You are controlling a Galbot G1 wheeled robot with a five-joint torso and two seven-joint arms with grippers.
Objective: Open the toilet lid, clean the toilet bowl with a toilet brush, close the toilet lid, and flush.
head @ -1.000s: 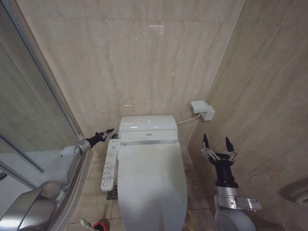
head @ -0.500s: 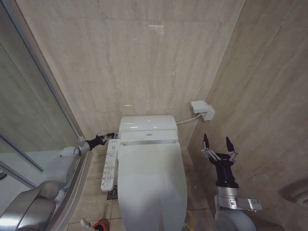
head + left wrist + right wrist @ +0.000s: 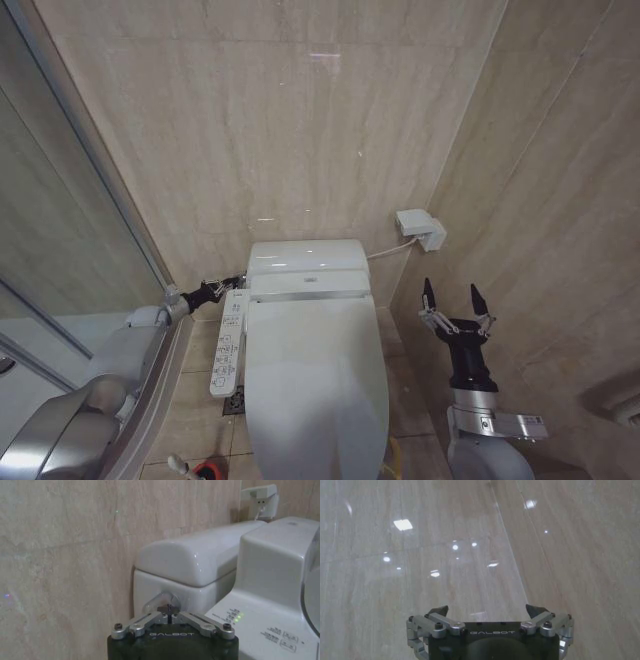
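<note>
- the toilet lid [image 3: 312, 385] lies shut over the toilet, against the back wall.
- the toilet brush [image 3: 200, 468] stands on the floor by the toilet's front left corner.
- the left hand [image 3: 228, 283], fingers pinched together, points at the flush lever [image 3: 162, 600] on the tank's [image 3: 190, 560] left side, just beside it.
- the right hand [image 3: 452, 296] is held upright, fingers spread, right of the toilet near the side wall.

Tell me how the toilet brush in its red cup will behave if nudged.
The toilet brush looks small and light, so it would probably slide on the smooth floor tiles. Its thin handle leaning out of the round cup suggests it may tip easily.
</note>
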